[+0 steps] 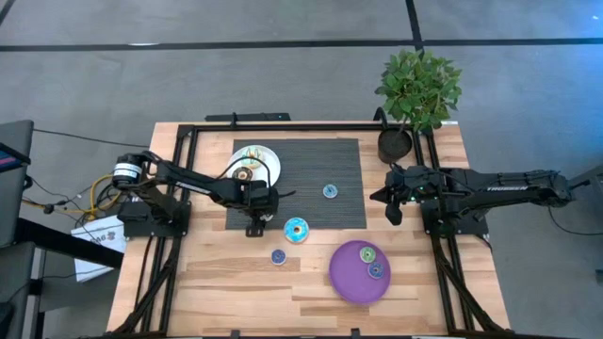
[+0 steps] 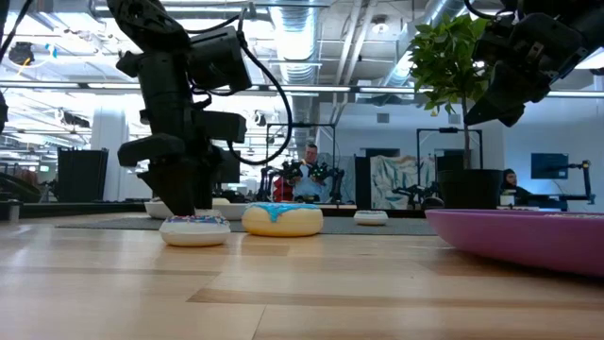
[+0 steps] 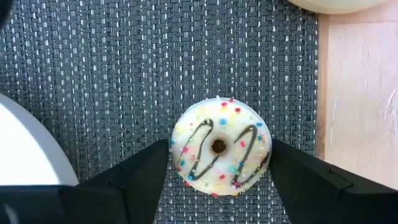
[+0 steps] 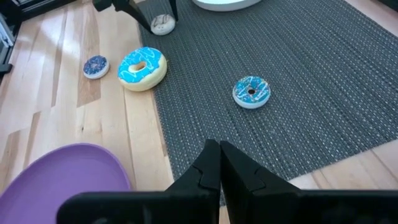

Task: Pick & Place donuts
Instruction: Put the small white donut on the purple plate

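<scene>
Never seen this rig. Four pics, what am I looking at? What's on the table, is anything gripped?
Two dark robot arms stand at a wooden table, and four cameras record the same moment. One looks straight down, one looks level across the table top, and one sits on each wrist.

The left gripper is down on the dark mat, its fingers either side of a cream donut with sprinkles; they look at or very near its sides, so the grasp may not be closed. The right gripper is shut and empty, waiting above the mat's right edge.

Also on the table are a white plate holding two donuts, a purple plate holding two, three loose blue-iced donuts, and a potted plant.
</scene>
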{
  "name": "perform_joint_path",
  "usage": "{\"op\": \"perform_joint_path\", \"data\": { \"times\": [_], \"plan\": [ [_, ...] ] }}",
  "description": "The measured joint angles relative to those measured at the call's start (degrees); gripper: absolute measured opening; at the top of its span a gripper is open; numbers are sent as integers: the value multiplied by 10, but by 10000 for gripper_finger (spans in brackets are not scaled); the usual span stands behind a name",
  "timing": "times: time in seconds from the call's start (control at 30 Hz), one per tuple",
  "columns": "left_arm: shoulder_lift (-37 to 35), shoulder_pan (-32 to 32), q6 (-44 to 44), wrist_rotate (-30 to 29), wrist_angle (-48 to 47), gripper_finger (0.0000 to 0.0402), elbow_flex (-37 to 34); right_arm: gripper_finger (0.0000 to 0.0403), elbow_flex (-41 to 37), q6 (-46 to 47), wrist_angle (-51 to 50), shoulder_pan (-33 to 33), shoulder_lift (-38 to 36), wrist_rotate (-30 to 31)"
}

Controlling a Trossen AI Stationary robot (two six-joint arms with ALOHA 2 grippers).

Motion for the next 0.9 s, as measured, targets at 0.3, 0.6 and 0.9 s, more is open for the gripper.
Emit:
{"op": "perform_joint_path", "data": {
  "times": [0.3, 0.6, 0.9],
  "plan": [
    [0, 0, -3, 0, 0, 264, 0, 0, 0, 0, 0, 0, 0, 0],
    [0, 0, -4, 12, 0, 212, 0, 0, 0, 1, 0, 0, 0, 0],
    [-3, 0, -18, 11, -3, 188, 0, 0, 0, 1, 0, 0, 0, -1]
  ]
}}
